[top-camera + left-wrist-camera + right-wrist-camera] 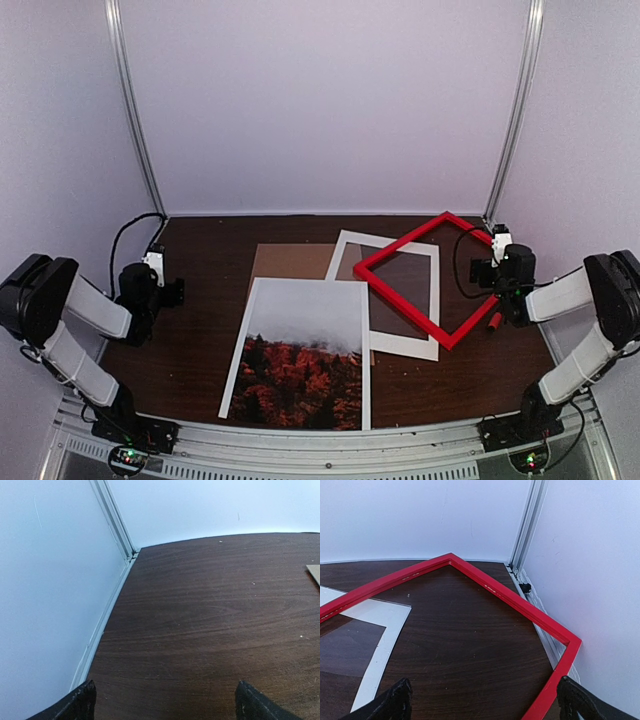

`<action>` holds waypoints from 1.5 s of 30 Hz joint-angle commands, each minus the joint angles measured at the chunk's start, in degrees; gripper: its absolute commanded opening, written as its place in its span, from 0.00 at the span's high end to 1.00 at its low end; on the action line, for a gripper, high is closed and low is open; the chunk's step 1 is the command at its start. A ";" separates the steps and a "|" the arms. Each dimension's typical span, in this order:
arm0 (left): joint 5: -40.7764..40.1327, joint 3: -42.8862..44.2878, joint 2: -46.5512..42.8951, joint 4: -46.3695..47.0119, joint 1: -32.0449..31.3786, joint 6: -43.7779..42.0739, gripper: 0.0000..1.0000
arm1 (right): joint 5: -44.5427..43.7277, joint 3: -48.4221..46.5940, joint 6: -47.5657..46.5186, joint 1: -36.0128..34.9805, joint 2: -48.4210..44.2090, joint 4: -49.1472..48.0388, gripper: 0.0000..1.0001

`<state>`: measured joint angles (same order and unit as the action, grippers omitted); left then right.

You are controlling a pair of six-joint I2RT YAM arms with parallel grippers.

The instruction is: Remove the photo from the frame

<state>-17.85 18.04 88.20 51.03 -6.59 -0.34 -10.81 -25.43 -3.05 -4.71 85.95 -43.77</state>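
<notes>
Left arm (95,312) folded back at the elbow, forearm directed inward. Left gripper (165,705) low, jaws spread wide, empty. Right arm (560,297) in mirrored pose. Right gripper (482,702) low, jaws spread wide, empty

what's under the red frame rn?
The white mat lies under the frame's left part, bare table under the rest. Mat strips beneath the red bars are covered.

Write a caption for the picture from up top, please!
The forest photo lies free on the table, beside the empty red frame resting partly on the white mat.
</notes>
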 commanded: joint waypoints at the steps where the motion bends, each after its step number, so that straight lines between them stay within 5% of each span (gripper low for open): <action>1: 2.60 -0.24 1.30 3.83 1.66 2.51 0.03 | 2.06 1.64 -0.12 0.87 1.35 -5.78 0.00; 5: 3.24 0.60 1.78 2.85 1.82 2.40 0.02 | 3.55 3.50 -0.92 0.94 3.31 -11.13 0.00; 45: 3.59 0.93 1.95 2.63 2.04 2.47 0.02 | 8.69 2.23 -0.38 3.04 3.17 -8.26 0.00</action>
<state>-14.74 18.15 89.73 51.31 -5.17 1.48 -2.63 -22.68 -3.36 -2.00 88.75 -51.22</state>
